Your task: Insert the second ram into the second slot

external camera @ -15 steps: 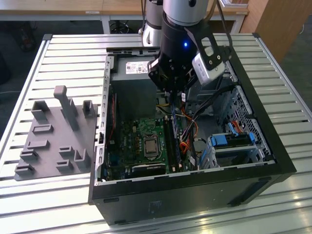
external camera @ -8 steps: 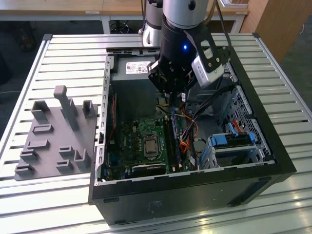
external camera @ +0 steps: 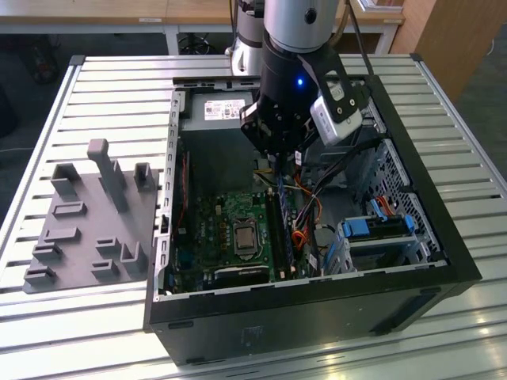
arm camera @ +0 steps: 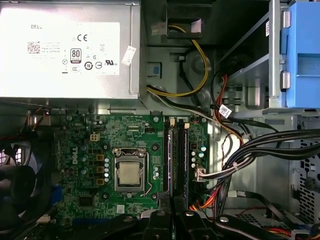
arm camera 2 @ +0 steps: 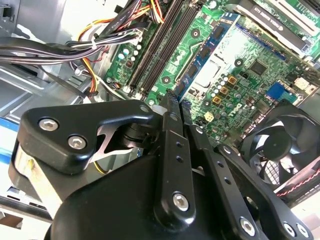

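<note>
The second ram [arm camera 2: 212, 47] is a long dark-blue stick with dark chips. It is held on edge in my gripper above the memory bank beside the CPU [arm camera: 129, 173], and it also shows as a thin blue strip [external camera: 280, 229] in the exterior view. My gripper [arm camera 2: 172, 102] is shut, its black fingertips closed on the near end of the stick. Two black slots [arm camera 2: 160, 45] beside the stick look bare. In the exterior view the gripper [external camera: 277, 165] hangs inside the open case over the far end of the bank.
The silver power supply [arm camera: 70, 47] fills the case's far end. Cable bundles [arm camera 2: 75, 45] run close beside the slots. A black fan [arm camera 2: 285, 145] sits past the CPU. Blue drive-bay latches [external camera: 376, 229] are at the exterior view's right, and a grey fixture block [external camera: 87, 222] is outside the case at its left.
</note>
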Tool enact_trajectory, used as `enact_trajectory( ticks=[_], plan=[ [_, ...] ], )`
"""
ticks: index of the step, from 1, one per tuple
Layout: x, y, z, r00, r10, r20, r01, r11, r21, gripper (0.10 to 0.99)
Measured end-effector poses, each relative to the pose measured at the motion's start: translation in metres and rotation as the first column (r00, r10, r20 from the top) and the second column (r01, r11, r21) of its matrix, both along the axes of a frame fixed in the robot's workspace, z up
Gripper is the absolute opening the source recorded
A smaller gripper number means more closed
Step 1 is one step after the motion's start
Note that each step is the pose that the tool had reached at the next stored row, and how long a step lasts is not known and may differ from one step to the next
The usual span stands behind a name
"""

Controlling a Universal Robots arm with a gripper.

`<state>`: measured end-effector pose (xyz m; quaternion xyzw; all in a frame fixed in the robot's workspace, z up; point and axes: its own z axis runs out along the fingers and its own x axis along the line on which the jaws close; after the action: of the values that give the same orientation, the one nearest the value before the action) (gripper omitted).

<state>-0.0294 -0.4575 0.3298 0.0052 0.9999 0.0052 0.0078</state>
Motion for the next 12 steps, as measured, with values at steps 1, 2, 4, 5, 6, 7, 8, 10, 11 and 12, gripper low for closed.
enact_trajectory(
  ticks=[1,2,4,5,6,7,8,10,11,12],
  plan=[
    [0.0,0.0,-0.0005,1.0,0.0,0.0,0.0,1.0,0.0,0.137],
    [0.0,0.0,-0.0009,1.0,0.0,0.0,0.0,1.0,0.0,0.137],
    [0.0,0.0,-0.0017,1.0,0.0,0.0,0.0,1.0,0.0,0.137],
    [0.0,0.0,-0.002,1.0,0.0,0.0,0.0,1.0,0.0,0.137],
    [0.0,0.0,-0.0024,1.0,0.0,0.0,0.0,1.0,0.0,0.137],
    [0.0,0.0,-0.0027,1.0,0.0,0.0,0.0,1.0,0.0,0.137],
    [0.0,0.0,-0.0031,1.0,0.0,0.0,0.0,1.0,0.0,0.137],
    [0.0,0.0,-0.0038,1.0,0.0,0.0,0.0,1.0,0.0,0.137],
    [0.0,0.0,-0.0041,1.0,0.0,0.0,0.0,1.0,0.0,0.137],
    [0.0,0.0,-0.0043,1.0,0.0,0.0,0.0,1.0,0.0,0.137]
  ],
)
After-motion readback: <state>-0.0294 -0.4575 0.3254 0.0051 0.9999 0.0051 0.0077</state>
